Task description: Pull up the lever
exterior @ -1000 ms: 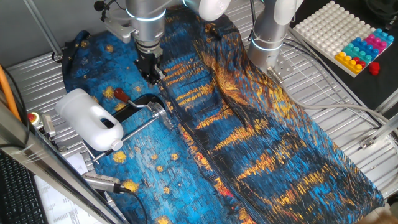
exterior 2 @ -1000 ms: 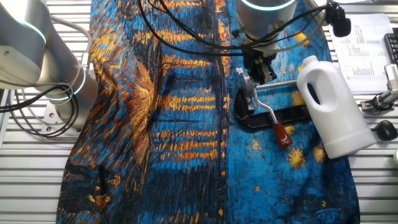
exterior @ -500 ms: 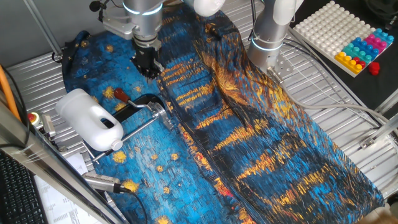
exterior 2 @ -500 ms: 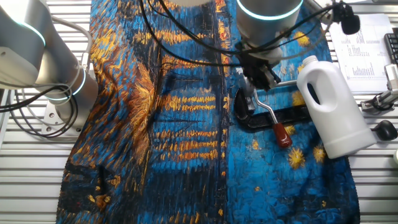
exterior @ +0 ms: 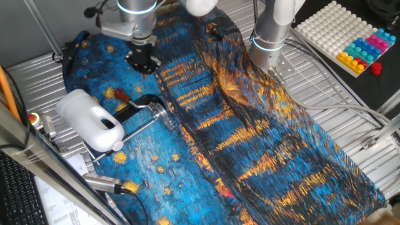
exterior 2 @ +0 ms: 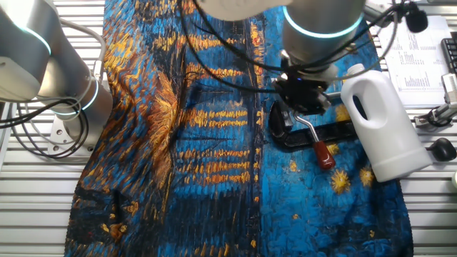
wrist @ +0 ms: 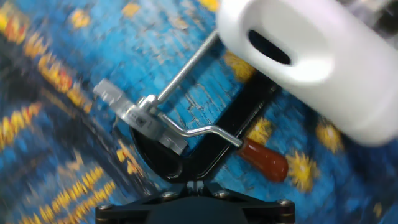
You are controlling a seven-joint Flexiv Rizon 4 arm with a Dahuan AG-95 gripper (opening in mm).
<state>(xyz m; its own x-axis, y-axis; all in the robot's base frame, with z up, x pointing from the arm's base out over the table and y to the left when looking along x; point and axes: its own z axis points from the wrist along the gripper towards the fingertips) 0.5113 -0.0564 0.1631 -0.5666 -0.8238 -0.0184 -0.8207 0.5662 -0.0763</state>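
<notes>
The lever (wrist: pixel 264 158) is a thin silver bar ending in a dark red sleeve, and it lies low on the black-and-silver clamp (wrist: pixel 208 152). The other fixed view shows the red sleeve of the lever (exterior 2: pixel 325 155) pointing toward the near side of the cloth. In one fixed view the lever (exterior: pixel 120 95) lies left of the clamp (exterior: pixel 142 107). My gripper (exterior: pixel 142 63) hangs above the cloth behind the clamp and touches nothing. In the hand view the gripper (wrist: pixel 194 185) shows its fingertips together, shut and holding nothing, just short of the clamp's black body.
A big white plastic jug (exterior: pixel 90 119) lies beside the clamp, over its long silver rod (wrist: pixel 186 68). A blue and orange painted cloth (exterior: pixel 250 144) covers the table. A second arm's base (exterior: pixel 269 44) stands at the back, and a peg tray with coloured blocks (exterior: pixel 350 31) sits far right.
My gripper has drifted back and to the left, away from the clamp head. The lever, clamp and jug have not moved.
</notes>
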